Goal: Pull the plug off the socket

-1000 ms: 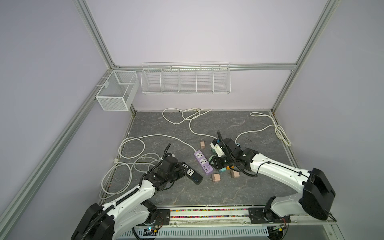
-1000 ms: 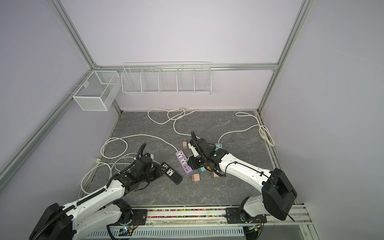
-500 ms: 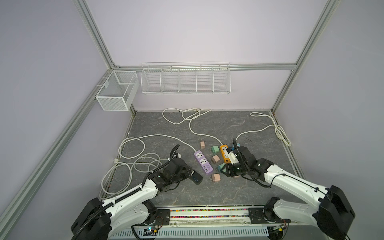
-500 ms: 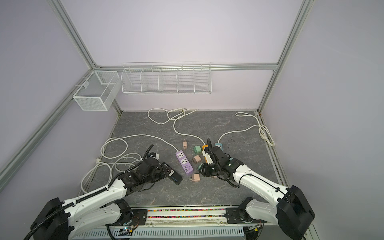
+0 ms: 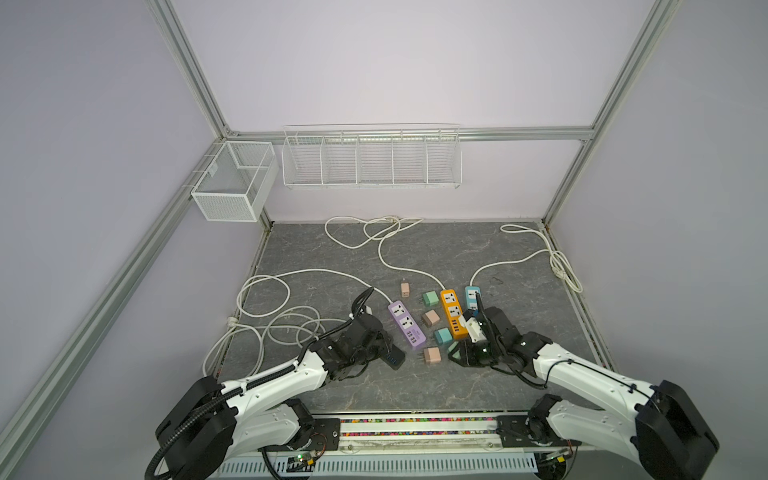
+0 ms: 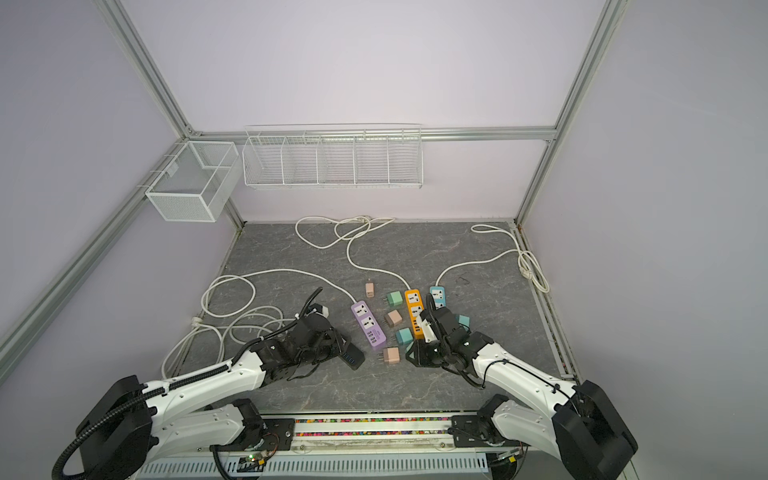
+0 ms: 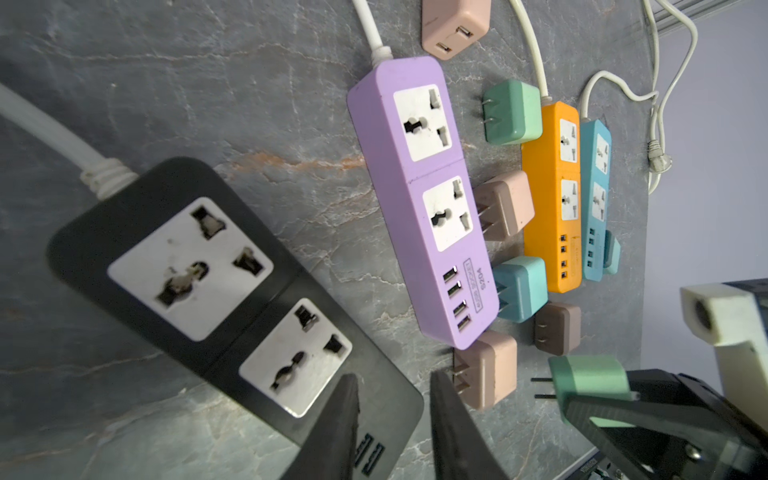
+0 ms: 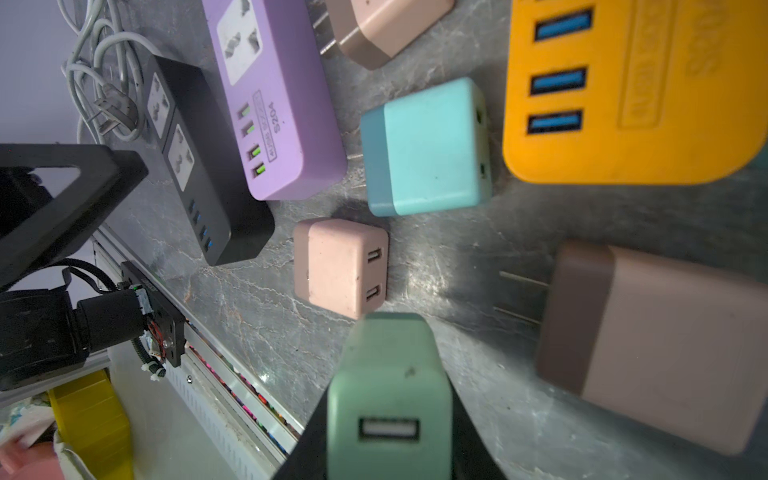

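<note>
1. Clamping green plug tight in right gripper, prongs bare, apart from orange strip, near the table's front edge.
2. Sitting just beside pink plug, thin gap only.
3. Holding left gripper slightly parted, empty, over black strip's USB end.
4. Leaving bare table in front of both grippers, up to the rail.

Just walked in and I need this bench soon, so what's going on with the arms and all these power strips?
The right claw is shut on a green plug, held free of every socket. The left claw hangs slightly open over the end of the black power strip, gripping nothing. Its sockets and those of the purple power strip are empty; a pink plug and others lie loose nearby.
</note>
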You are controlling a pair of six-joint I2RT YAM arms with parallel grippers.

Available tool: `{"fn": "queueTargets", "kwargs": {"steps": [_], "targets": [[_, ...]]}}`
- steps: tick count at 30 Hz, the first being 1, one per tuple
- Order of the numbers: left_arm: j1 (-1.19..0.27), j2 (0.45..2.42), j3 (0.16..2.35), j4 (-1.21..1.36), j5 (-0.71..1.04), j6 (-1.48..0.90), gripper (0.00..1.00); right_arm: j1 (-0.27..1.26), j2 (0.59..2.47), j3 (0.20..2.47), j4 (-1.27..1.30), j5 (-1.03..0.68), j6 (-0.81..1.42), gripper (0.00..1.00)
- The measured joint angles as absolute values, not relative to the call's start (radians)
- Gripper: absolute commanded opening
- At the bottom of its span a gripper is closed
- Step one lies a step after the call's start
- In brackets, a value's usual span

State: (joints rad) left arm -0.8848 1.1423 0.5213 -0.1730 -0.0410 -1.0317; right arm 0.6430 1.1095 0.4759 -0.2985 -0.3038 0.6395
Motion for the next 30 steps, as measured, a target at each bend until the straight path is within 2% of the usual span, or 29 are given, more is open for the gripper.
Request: {"fn": "queueTargets", "kwargs": {"steps": [7, 12, 22, 30], "targets": [[-0.885, 1.152, 0.531, -0.166, -0.041, -1.031, 0.32, 0.643, 1.161, 0.450, -0.225, -0.316, 0.662, 0.26], [-0.886, 1.152, 0.531, -0.165, -0.041, -1.031, 0.32, 0.643, 1.203, 0.442, -0.196, -0.334, 0.663, 0.37], [-0.886, 1.152, 0.532, -0.167, -0.047, -1.023, 0.32, 0.643, 1.168, 0.429, -0.222, -0.325, 0.665, 0.59], [-0.884, 1.057, 0.564, -0.214, -0.116, -0.965, 0.39, 0.642, 1.089, 0.502, -0.395, -0.249, 0.618, 0.78]]}}
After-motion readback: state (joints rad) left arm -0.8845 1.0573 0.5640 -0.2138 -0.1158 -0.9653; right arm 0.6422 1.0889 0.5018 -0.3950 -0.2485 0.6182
